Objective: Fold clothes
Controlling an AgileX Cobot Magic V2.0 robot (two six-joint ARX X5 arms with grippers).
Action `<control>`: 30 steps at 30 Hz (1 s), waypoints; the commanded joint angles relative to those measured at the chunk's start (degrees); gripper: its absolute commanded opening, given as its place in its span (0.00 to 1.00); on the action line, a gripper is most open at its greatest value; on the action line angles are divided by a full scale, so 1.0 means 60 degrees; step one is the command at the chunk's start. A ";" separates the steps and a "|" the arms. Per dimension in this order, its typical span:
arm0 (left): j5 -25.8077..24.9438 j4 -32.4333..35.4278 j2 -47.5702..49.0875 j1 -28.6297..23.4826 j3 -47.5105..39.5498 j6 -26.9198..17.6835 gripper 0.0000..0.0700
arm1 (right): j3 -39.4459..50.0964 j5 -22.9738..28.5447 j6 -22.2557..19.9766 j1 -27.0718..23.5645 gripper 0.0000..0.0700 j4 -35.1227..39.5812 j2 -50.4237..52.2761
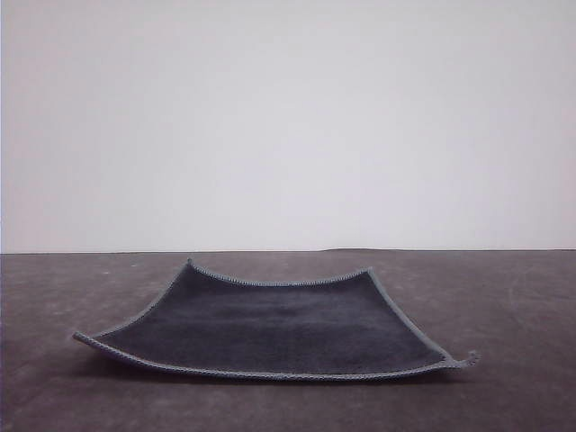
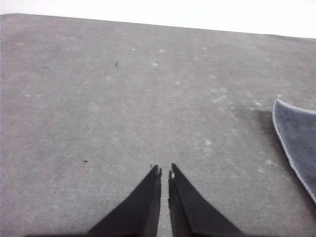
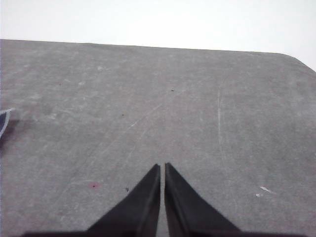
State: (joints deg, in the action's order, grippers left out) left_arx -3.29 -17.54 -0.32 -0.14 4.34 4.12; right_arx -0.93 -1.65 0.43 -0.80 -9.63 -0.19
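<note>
Pincer [image 2: 164,173] of the left arm hangs low over the grey table [image 2: 123,98], tips nearly together with a thin slit between them, gripping nothing. Right pincer [image 3: 162,168] matches it: narrow, empty, over bare surface. Cloth [image 1: 270,324] lies spread in the table's middle, dark grey side up, stitched edging visible, corners curling upward. One corner appears in each wrist view, well apart from the tips, with open table around.
</note>
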 commanded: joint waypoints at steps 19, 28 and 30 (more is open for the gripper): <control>0.0015 -0.0084 0.0011 0.0007 -0.0182 -0.0022 0.02 | 0.0040 0.0025 0.0120 0.0004 0.01 0.0109 -0.0004; 0.0011 -0.0066 0.0011 0.0007 -0.0182 0.0785 0.02 | 0.0040 0.0000 0.0673 0.0004 0.01 0.0106 -0.0004; -0.0062 -0.0073 0.0011 0.0011 -0.0182 0.0798 0.02 | 0.0036 -0.0026 0.0856 0.0004 0.01 0.0102 -0.0004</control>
State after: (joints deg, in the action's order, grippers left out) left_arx -3.36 -17.50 -0.32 -0.14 4.34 7.35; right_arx -0.93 -1.75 3.55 -0.80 -9.63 -0.19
